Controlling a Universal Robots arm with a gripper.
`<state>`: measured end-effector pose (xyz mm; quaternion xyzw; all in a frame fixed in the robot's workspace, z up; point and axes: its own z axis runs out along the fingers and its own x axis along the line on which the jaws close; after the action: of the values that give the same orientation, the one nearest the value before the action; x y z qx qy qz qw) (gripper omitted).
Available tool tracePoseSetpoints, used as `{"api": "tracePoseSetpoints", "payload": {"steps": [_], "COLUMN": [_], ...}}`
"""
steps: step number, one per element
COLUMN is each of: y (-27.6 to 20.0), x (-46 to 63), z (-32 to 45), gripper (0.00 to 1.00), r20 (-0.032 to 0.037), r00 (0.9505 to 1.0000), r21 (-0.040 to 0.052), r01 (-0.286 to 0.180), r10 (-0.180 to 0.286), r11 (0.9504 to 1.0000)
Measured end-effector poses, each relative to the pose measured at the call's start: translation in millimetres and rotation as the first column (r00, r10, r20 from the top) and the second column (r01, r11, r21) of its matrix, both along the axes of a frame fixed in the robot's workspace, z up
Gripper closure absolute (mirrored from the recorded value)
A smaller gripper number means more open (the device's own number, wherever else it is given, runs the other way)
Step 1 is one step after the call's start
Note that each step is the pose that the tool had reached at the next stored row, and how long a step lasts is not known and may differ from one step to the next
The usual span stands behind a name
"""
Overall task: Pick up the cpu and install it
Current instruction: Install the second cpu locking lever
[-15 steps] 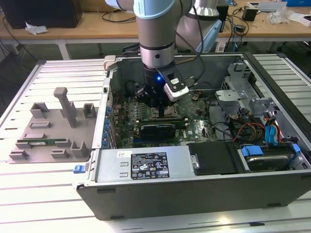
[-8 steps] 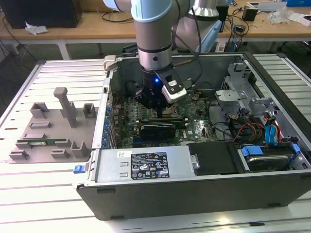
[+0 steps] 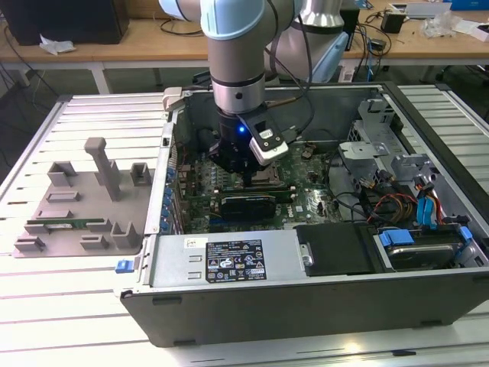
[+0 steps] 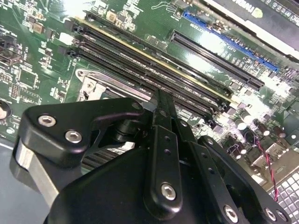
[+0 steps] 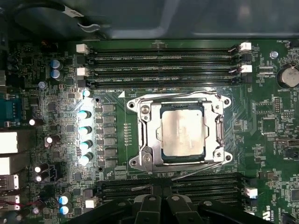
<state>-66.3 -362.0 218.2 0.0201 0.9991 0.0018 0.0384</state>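
Arm upright over open case; cpu seated in socket.

Exterior view, left to right: grey fixture tray at left; arm descends vertically from top centre, gripper just above the motherboard; drive bay at right. First wrist view: cpu lies flat in the socket frame, frame centre. Fingers pressed together, holding nothing.

A work surface of pale ribbed metal slats fills the foreground in the exterior view, catching bright overhead light along its near edge. Behind it runs a long wooden bench on white legs, strewn with dark cables and a crumpled white scrap. A black box stands at the bench's end on the exterior view's left.
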Motion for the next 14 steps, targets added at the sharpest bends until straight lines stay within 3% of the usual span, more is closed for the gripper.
{"api": "tracePoseSetpoints", "payload": {"steps": [1,2,6,9,12,13,14], "y": [-1.3,-2.3,-5.5,-9.3,-14.3,-16.3,-17.7], "x": [-1.8,-3.3,-5.2,-5.5,-5.7,-5.9,-6.3], "z": [-0.8,-1.1,-1.6,-1.7,-1.7,-1.8,-2.3], "gripper": [0.89,0.89,0.89,0.89,0.89,0.89,0.89], "r20": [0.0,0.0001,0.0001,0.0001,0.0002,0.0004,0.0004], "r00": [1.0,1.0,1.0,1.0,1.0,1.0,1.0], "r21": [0.0188,0.0275,0.0351,0.0546,0.0893,0.1049,0.1137], "r01": [-0.002,-0.003,-0.004,-0.004,-0.005,-0.005,-0.005], "r10": [0.002,0.003,0.004,0.004,0.005,0.005,0.005], "r11": [0.9998,0.9996,0.9994,0.9985,0.996,0.9945,0.9935]}}
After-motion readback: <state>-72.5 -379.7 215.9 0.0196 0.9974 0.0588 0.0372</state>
